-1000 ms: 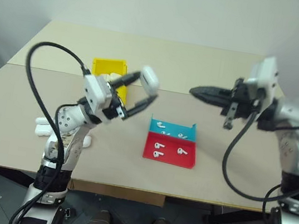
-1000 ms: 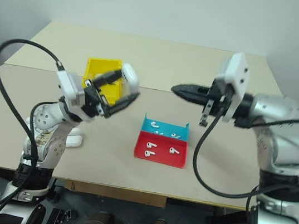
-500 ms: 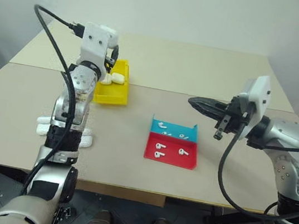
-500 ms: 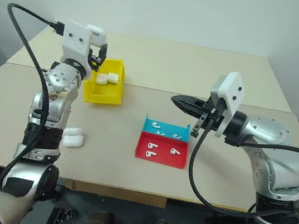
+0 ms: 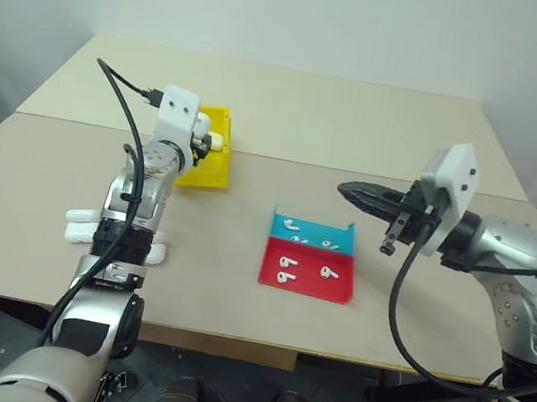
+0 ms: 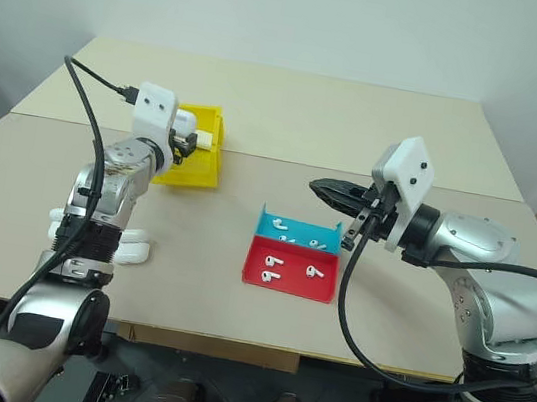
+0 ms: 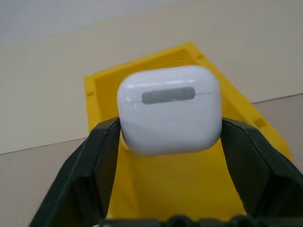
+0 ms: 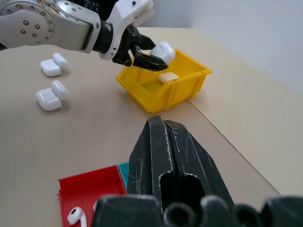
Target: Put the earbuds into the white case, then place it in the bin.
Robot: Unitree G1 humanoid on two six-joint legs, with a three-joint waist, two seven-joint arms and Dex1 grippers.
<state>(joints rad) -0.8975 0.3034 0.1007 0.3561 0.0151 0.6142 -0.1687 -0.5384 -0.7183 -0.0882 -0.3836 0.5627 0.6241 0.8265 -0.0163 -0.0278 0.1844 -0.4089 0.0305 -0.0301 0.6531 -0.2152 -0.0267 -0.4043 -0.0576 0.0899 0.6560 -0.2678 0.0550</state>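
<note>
Left eye view: the beige table (image 5: 292, 114) is carrying everything, and the two arms are reaching in over it from either side. The right gripper (image 5: 351, 190) is hanging level above the table, just beyond the red and blue tray (image 5: 308, 257), its two black fingers pressed flat together with nothing between them. The left gripper (image 7: 168, 142) is hovering over the bin (image 5: 206, 161), which is sitting on the left half of the table; its fingers (image 7: 102, 156) are flanking the white case (image 7: 169, 109), touching or nearly touching its sides, and whether they are gripping it cannot be told. A second case (image 8: 168, 77) is lying inside the bin. Spare cases (image 8: 49, 92) are resting on the table near the front left edge. The earbuds (image 5: 287, 262) are lying loose in the tray, well apart from the bin.
</note>
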